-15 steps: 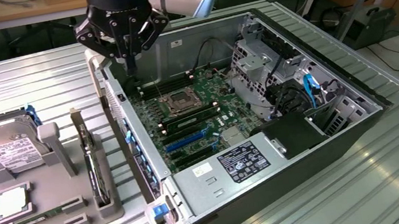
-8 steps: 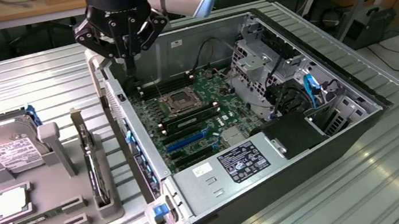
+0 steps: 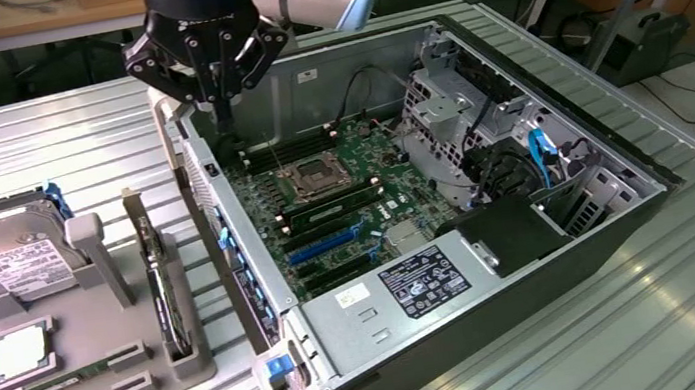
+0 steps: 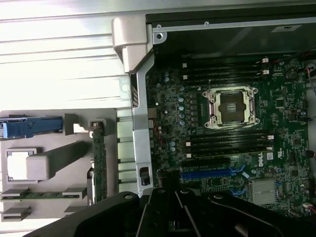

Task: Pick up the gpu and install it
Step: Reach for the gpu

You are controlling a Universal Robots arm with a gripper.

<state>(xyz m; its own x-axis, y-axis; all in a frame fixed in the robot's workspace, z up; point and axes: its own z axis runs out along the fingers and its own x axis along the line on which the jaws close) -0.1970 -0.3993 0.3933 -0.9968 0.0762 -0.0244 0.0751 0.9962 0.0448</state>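
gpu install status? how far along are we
Done: nothing visible. The gpu stands upright in the grey holder beside the case, untouched. In hand: nothing. The claw is shut and empty, hanging above the case wall nearest the holder. Left: the whole job, pickup and seating. The blue slot on the motherboard is empty.

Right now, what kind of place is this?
Probably a workshop or lab for computer assembly: an open computer case with its motherboard bare, and a grey parts holder with a hard drive.
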